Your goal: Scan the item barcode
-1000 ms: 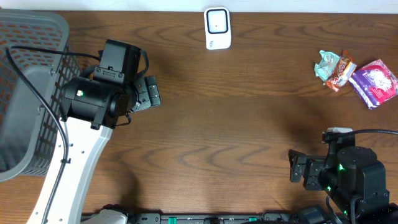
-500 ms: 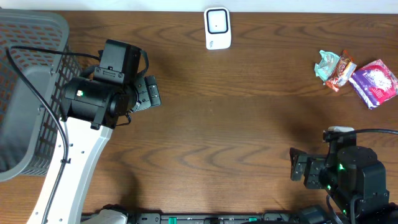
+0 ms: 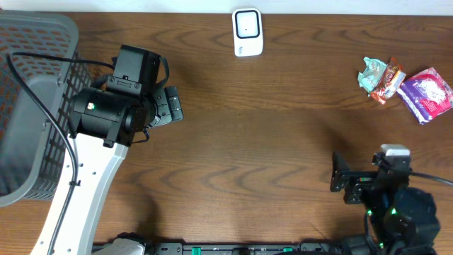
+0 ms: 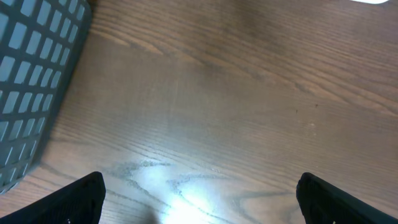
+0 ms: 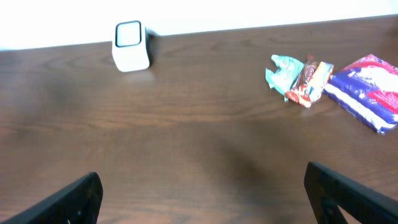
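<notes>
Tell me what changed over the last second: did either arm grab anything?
The right gripper edged slightly toward the far side as its arm re-posed, jaws open and empty. Nothing was grasped or released. The left gripper, scanner, snack packets and basket stayed where they were.

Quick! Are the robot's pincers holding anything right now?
Left pincer: open, holding nothing.
Right pincer: open, holding nothing.

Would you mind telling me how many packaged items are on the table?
3, clustered at far right: a teal wrapper, a red-orange snack bar against it, and a purple packet rightmost. Others may hide in the basket.
</notes>
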Available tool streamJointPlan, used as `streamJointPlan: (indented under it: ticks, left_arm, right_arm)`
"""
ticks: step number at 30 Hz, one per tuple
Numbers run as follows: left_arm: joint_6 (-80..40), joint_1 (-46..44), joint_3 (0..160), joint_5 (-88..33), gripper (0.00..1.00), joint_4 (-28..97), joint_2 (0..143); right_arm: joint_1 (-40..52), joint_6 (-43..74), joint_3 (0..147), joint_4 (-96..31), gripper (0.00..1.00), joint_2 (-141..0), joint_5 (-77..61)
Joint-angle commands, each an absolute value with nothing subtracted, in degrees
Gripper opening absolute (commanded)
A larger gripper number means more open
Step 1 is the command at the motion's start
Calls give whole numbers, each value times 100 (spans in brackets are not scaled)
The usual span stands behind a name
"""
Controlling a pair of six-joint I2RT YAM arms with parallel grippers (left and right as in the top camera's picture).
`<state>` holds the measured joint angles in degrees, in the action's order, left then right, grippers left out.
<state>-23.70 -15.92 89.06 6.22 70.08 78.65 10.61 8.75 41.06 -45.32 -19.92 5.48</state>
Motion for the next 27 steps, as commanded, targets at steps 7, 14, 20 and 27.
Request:
streamJointPlan:
  ticks: [7,14,20,27]
  left_arm:
    - [-2314,-1594,8901,692,98,7006,7867]
    - [-2316,-1594,8901,692,98,7006,7867]
    - [-2314,-1594,8901,692,98,7006,7867]
    - [-2314,-1594,8901,692,98,7006,7867]
  right_arm:
    - [862,266,2561,-3216,99,-825,64]
    - [648,-3,1621,-2349,99,-314,-563]
    - [598,-32,985,-1800,99,-27,-613]
    - [593,-30,425,-1026,99,-30,-613]
